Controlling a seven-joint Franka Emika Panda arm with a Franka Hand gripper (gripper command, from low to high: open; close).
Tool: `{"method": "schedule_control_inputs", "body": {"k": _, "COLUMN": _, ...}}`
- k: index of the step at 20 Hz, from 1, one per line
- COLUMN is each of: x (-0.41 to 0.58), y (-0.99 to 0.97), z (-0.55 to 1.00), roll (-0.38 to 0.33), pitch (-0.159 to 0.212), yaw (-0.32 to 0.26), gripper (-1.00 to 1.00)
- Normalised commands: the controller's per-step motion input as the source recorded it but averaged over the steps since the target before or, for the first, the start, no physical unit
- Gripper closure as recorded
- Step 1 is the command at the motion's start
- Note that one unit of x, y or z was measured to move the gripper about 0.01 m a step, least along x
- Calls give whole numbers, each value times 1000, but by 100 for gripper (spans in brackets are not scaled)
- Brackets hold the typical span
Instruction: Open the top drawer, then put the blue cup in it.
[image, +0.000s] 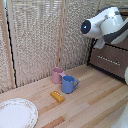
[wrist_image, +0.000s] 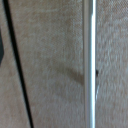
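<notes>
Blue cup (image: 69, 84) is sitting upright on the light wooden tabletop (image: 95, 102), loop handle sticking out toward the exterior view's right, well below and off to the exterior view's left of where my arm (image: 105, 25) is hanging. Right behind it, touching or just about, is the pink mug (image: 57, 75), and just in front of the cup lies a small yellow-orange block (image: 57, 96). A white plate with a patterned rim (image: 17, 114) is down in the near corner, far from everything else. The arm itself is up high by the dark brown dresser, and I can make out a drawer front (image: 111, 59) with its slim silver bar handle (image: 108, 61) just under the arm; it looks shut from here. I can't see the pincer in the exterior view, and the wrist view only gives me a blurry close-up of brownish woven surface with a silver bar (wrist_image: 90, 64) running top to bottom through it, so I honestly can't tell if the pincer is open or closed.
</notes>
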Motion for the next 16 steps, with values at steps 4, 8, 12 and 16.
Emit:
{"method": "schedule_control_inputs", "body": {"k": 4, "x": 177, "y": -804, "z": 294, "roll": 9, "pitch": 36, "yaw": -31, "gripper": -100}}
{"method": "schedule_control_inputs", "body": {"k": 8, "x": 184, "y": -448, "z": 164, "roll": 6, "pitch": 100, "yaw": -191, "gripper": -100}}
{"method": "schedule_control_inputs", "body": {"k": 12, "x": 33, "y": -98, "z": 50, "roll": 14, "pitch": 147, "yaw": -224, "gripper": 100}}
{"method": "schedule_control_inputs", "body": {"k": 16, "x": 20, "y": -242, "z": 34, "roll": 55, "pitch": 142, "yaw": -202, "gripper": 100}}
